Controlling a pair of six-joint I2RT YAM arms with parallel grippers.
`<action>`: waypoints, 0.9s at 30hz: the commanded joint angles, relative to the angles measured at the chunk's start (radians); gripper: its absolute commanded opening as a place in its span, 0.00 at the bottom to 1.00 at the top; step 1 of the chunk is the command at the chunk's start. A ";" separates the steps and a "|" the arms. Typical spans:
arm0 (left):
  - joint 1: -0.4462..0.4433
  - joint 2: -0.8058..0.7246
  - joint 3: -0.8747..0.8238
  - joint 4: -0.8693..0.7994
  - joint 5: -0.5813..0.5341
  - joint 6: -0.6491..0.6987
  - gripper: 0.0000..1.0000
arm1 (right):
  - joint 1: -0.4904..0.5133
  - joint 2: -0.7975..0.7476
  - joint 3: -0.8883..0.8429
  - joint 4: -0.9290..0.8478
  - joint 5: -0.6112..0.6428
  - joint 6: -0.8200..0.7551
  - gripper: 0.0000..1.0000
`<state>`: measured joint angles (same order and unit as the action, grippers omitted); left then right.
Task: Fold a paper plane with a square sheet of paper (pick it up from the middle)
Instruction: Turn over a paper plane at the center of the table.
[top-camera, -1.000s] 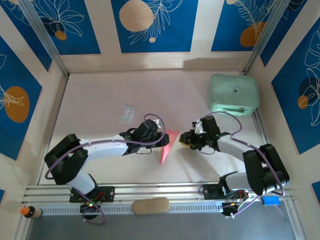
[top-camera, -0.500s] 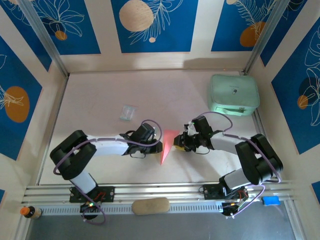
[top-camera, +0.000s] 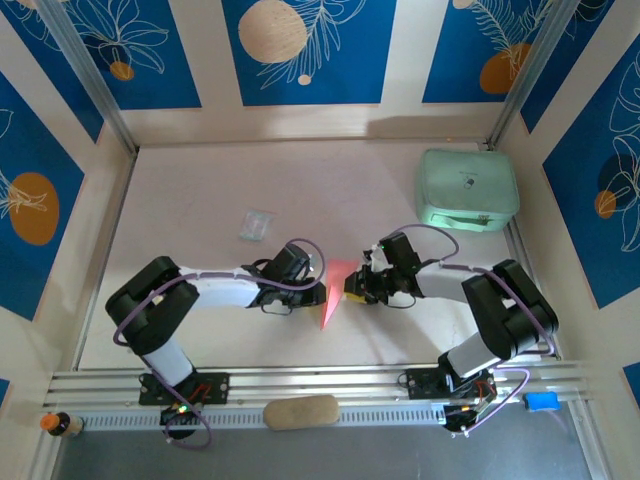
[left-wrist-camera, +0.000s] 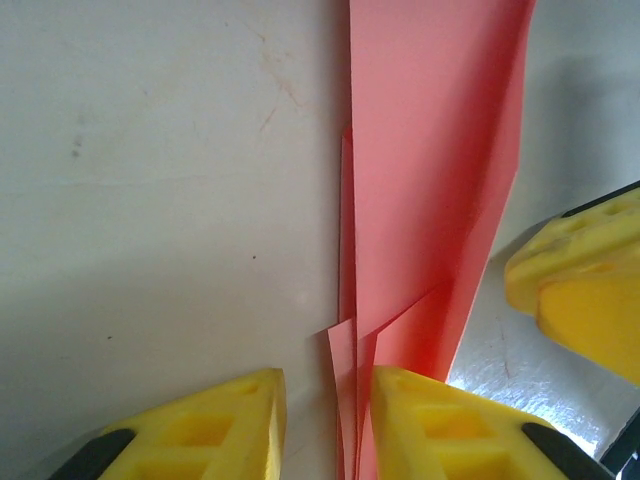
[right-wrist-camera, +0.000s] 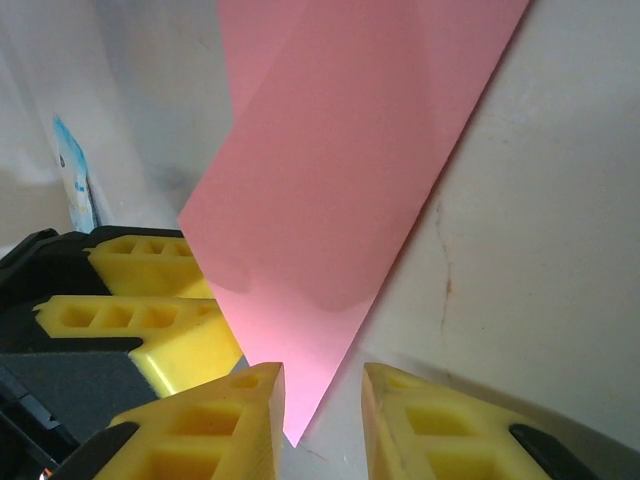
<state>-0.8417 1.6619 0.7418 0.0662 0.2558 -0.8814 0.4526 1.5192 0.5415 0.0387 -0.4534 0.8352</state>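
Observation:
The salmon-pink sheet of paper (top-camera: 332, 300) lies on the table between the arms, folded into a narrow pointed shape. My left gripper (top-camera: 318, 293) is low at its left edge. In the left wrist view the gripper (left-wrist-camera: 325, 425) is open; the paper's (left-wrist-camera: 430, 180) raised folded layers stand between its fingers, against the right finger (left-wrist-camera: 450, 420) and apart from the left one. My right gripper (top-camera: 352, 288) is at the paper's right side. It (right-wrist-camera: 320, 430) is open around a pointed corner of the paper (right-wrist-camera: 340, 170), which touches its left finger (right-wrist-camera: 210, 430).
A mint-green case (top-camera: 467, 187) sits at the back right. A small clear packet (top-camera: 257, 225) lies behind the left arm. A tan pad (top-camera: 300, 411) rests on the front rail. The two grippers face each other a few centimetres apart.
The left gripper has moved down, and the right one has closed in on the paper, shifting left. The right jaws have narrowed a little. The paper has stayed in place.

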 joint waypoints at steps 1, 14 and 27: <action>0.004 -0.004 0.009 0.021 0.013 0.012 0.28 | 0.011 0.021 0.027 0.004 -0.037 -0.002 0.25; 0.005 -0.027 -0.004 0.039 0.006 0.013 0.30 | 0.018 0.052 0.030 0.018 -0.039 0.001 0.24; 0.005 0.032 0.004 0.045 0.052 -0.001 0.27 | 0.020 0.072 0.036 0.018 -0.042 -0.001 0.23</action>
<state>-0.8417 1.6825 0.7395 0.1261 0.2855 -0.8845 0.4656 1.5734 0.5552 0.0597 -0.4622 0.8352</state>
